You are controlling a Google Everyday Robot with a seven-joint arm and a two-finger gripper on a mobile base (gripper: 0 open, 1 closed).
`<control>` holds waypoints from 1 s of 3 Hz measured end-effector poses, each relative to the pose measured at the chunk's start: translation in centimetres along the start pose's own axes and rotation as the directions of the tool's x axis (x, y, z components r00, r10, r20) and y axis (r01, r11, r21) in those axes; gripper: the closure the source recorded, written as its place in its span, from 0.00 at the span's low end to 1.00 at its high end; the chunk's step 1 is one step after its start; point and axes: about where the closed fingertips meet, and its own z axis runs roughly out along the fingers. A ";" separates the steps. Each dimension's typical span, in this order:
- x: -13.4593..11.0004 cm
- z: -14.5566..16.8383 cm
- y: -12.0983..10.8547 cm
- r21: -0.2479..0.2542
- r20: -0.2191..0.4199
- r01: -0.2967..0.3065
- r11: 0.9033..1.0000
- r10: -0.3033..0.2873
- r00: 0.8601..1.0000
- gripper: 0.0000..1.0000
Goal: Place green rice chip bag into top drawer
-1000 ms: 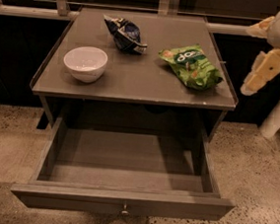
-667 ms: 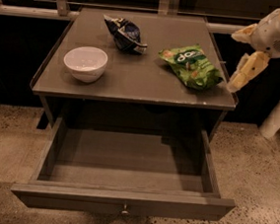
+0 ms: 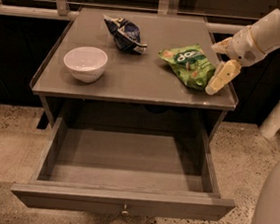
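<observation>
Cream gripper [image 3: 218,78], open and empty, at right beside crinkled, glossy green rice chip bag [image 3: 188,64]; boxy grey top drawer [image 3: 121,201] open below.

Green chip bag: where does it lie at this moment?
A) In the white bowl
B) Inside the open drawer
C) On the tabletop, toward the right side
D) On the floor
C: the green chip bag lies on the table toward its right side, not in the open drawer below, and the gripper hangs close by the bag's right edge.
</observation>
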 end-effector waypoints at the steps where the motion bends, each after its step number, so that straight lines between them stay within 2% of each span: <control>1: 0.1 0.2 0.0 -0.003 0.000 -0.002 1.000 0.002 1.000 0.19; 3: 0.1 0.2 0.0 -0.003 0.000 -0.002 1.000 0.002 1.000 0.65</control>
